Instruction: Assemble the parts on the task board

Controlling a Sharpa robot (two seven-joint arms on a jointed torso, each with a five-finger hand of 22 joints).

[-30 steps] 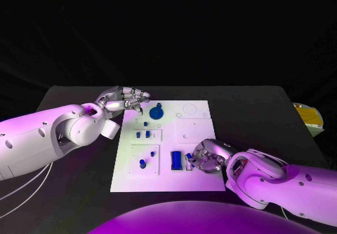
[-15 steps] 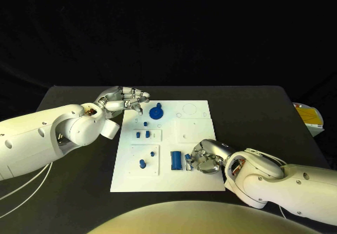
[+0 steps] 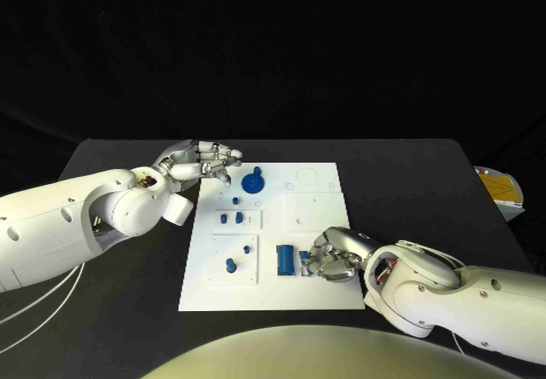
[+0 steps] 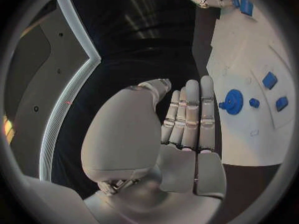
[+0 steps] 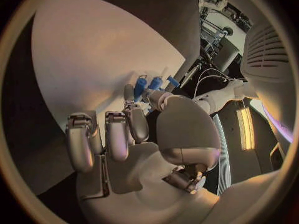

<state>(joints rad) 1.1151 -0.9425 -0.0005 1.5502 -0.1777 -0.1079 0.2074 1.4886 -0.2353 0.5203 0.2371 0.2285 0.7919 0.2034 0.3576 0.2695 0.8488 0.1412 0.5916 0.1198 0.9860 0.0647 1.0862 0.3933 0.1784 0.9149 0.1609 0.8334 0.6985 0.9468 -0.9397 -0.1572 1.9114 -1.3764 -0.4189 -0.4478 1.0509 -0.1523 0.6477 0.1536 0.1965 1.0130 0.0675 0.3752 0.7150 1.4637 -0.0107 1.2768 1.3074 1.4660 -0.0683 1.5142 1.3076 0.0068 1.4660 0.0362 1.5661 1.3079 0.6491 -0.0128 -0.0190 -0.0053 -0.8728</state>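
Your right hand pinches a small blue part on the task board, just beside a blue block. Your left hand hovers at the board's far-left corner near the blue gear, fingers apart, holding nothing. No writing reads.

— Head camera? — High, looking down on the whole task board.
— Wrist cameras? — Each close behind its own hand: left hand, right hand. All three share the board.
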